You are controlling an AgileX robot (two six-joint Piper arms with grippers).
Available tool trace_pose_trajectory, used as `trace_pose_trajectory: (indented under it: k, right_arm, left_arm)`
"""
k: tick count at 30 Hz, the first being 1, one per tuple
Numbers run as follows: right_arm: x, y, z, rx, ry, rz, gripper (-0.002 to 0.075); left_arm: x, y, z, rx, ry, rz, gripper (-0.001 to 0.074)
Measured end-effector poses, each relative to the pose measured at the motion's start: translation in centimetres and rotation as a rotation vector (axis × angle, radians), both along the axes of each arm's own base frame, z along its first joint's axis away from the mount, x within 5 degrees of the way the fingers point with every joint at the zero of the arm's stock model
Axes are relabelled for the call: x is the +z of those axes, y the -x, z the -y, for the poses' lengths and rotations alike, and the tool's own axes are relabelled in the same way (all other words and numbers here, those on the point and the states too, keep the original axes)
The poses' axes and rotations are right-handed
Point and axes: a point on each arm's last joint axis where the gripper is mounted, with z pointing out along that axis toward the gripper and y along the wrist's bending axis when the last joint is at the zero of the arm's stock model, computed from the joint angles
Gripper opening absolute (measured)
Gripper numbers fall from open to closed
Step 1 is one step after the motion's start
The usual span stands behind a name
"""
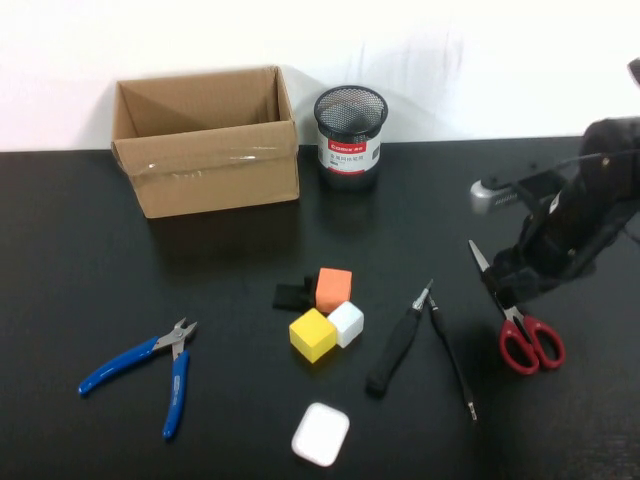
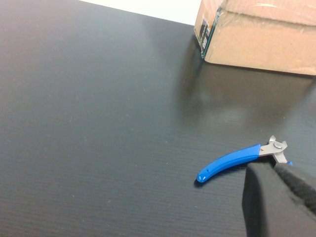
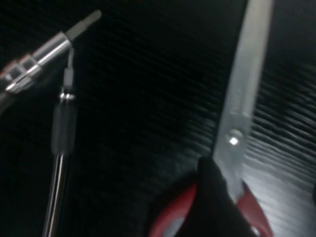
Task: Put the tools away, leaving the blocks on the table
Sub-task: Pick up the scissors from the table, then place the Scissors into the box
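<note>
Red-handled scissors (image 1: 520,322) lie at the right of the black table (image 1: 90,260). My right gripper (image 1: 510,285) is low over them near the pivot, open, with one finger (image 3: 217,197) beside the blade (image 3: 242,98). The black-handled screwdriver (image 1: 398,345) and the thin black rod (image 1: 452,360) lie left of the scissors; both show in the right wrist view (image 3: 34,59) (image 3: 61,128). The blue-handled pliers (image 1: 150,365) lie front left. My left gripper (image 2: 276,173) is shut, held well above the table and well back from the pliers (image 2: 232,159). Orange (image 1: 334,287), yellow (image 1: 313,334) and white (image 1: 346,323) cubes and a black piece (image 1: 290,295) sit mid-table.
An open cardboard box (image 1: 205,140) stands at the back left, also in the left wrist view (image 2: 261,34). A black mesh cup (image 1: 350,135) stands beside it. A white rounded-square case (image 1: 321,433) lies near the front edge.
</note>
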Motion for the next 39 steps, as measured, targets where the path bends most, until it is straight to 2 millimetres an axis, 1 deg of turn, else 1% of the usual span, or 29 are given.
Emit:
trace_pose_trajectory:
  k: [5, 7, 8, 10, 12, 13, 16, 20, 22, 23, 25, 26, 27, 30, 31, 34, 36, 39]
  right_arm:
    - [-2.7, -0.6, -0.4, -0.010, -0.008, -0.042, 0.0367]
    - [-2.8, -0.8, -0.6, -0.006, -0.010, -0.033, 0.0358]
    - [-2.8, -0.9, -0.7, -0.005, -0.011, -0.029, 0.0324]
    - [-3.0, -1.1, -0.8, -0.004, -0.009, -0.029, 0.0193]
    - [-3.0, -1.1, -0.7, -0.012, -0.008, -0.027, -0.0014]
    - [-3.1, -1.2, -0.7, -0.016, -0.007, -0.026, -0.0002]
    - [-3.1, -1.3, -0.8, -0.041, -0.013, -0.019, -0.0004]
    - [-2.5, -1.6, -0.8, -0.068, -0.017, -0.013, -0.0004]
    - [-1.8, -1.9, -1.0, -0.069, -0.019, -0.004, -0.0004]
    - [-1.3, -2.2, -1.0, -0.069, -0.022, 0.010, -0.0004]
    - [0.8, -2.9, -1.2, -0.069, -0.042, 0.076, -0.0004]
    - [2.1, -3.4, -1.4, -0.071, -0.055, 0.115, 0.0056]
    - [3.6, -3.8, -1.5, -0.070, -0.071, 0.162, -0.0004]
    - [8.0, -4.7, -2.4, -0.047, -0.131, 0.307, -0.0004]
    - [9.5, -4.9, -2.9, -0.029, -0.155, 0.359, -0.0004]
    - [12.8, -5.4, -4.8, 0.029, -0.212, 0.499, -0.0004]
    - [14.5, -5.5, -6.4, 0.059, -0.250, 0.595, -0.0004]
    - [16.3, -5.5, -8.5, 0.096, -0.313, 0.761, -0.0005]
  left_arm:
    - [0.0, 0.0, 0.0, 0.000, 0.000, 0.000, 0.0000]
    - [0.0, 0.0, 0.0, 0.000, 0.000, 0.000, 0.0000]
    - [0.0, 0.0, 0.0, 0.000, 0.000, 0.000, 0.0000]
    - [0.0, 0.0, 0.0, 0.000, 0.000, 0.000, 0.0000]
    - [0.0, 0.0, 0.0, 0.000, 0.000, 0.000, 0.0000]
    - [0.0, 0.0, 0.0, 0.000, 0.000, 0.000, 0.0000]
    - [0.0, 0.0, 0.0, 0.000, 0.000, 0.000, 0.0000]
    - [0.0, 0.0, 0.0, 0.000, 0.000, 0.000, 0.0000]
    - [0.0, 0.0, 0.0, 0.000, 0.000, 0.000, 0.0000]
    - [0.0, 0.0, 0.0, 0.000, 0.000, 0.000, 0.0000]
    - [0.0, 0.0, 0.0, 0.000, 0.000, 0.000, 0.0000]
    - [0.0, 0.0, 0.0, 0.000, 0.000, 0.000, 0.0000]
    - [0.0, 0.0, 0.0, 0.000, 0.000, 0.000, 0.0000]
    - [0.0, 0.0, 0.0, 0.000, 0.000, 0.000, 0.0000]
    - [0.0, 0.0, 0.0, 0.000, 0.000, 0.000, 0.0000]
    - [0.0, 0.0, 0.0, 0.000, 0.000, 0.000, 0.0000]
    - [0.0, 0.0, 0.0, 0.000, 0.000, 0.000, 0.0000]
    - [0.0, 0.0, 0.0, 0.000, 0.000, 0.000, 0.0000]
